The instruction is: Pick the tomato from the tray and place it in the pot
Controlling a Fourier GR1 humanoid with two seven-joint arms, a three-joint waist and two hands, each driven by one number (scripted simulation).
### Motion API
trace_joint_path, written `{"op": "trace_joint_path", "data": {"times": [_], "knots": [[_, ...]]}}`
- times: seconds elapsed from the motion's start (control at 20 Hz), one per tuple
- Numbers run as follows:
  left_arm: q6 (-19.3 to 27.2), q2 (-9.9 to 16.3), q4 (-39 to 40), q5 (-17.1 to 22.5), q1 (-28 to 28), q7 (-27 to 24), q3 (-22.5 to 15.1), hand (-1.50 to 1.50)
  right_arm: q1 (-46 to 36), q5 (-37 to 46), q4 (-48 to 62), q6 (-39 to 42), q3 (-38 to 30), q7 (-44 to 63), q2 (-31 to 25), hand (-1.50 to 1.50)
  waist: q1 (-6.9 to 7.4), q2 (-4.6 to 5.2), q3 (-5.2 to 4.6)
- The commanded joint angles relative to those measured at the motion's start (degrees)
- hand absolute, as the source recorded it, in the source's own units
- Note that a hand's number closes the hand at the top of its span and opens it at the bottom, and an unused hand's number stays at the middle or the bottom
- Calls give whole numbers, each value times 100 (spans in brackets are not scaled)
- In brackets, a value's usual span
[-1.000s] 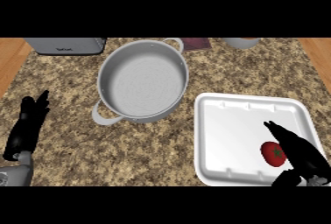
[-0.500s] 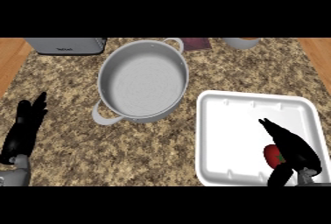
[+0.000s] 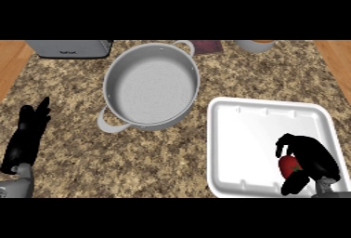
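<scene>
At the near right, the right hand [image 3: 306, 160] sits low in the white tray [image 3: 257, 125]; its fingers and thumb curl round the red tomato [image 3: 289, 166], which lies in the tray's near right corner; the hand hides part of it, so I cannot tell if the tomato is off the tray floor; the curl looks like a grab, ready for a lift. At the near left, the left hand [image 3: 27, 137] rests open, fingers straight and pointing far, well away from the job. Farther off, left of the tray, the grey pot [image 3: 151, 88] stands with nothing inside; its wide mouth faces up, so the tomato can go in from above.
</scene>
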Motion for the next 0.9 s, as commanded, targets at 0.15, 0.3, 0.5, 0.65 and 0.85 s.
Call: {"op": "trace_joint_path", "data": {"times": [0.15, 0.3, 0.5, 0.65, 0.85], "knots": [[-18, -163, -192, -39, 34, 130, -18, 0, 207, 369, -562, -328, 34, -86, 35, 150, -11, 25, 52], [-43, 0, 436, -66, -344, -26, 173, 0, 212, 496, -316, -896, -118, -432, -4, 150, -27, 32, 52], [-201, 63, -149, -9, -120, 292, 101, 0, 753, 1129, -1399, -818, 140, 1139, 563, 150, -49, 6, 49], [-69, 3, 169, -93, -44, -63, 131, 0, 1063, 1763, -1974, -639, 590, 2582, 1371, 150, -176, -10, 29], [-223, 77, 121, 51, 59, -133, 217, 0, 1093, 2837, -2977, -496, 1275, 3852, 1958, 150, -69, -12, 34]]}}
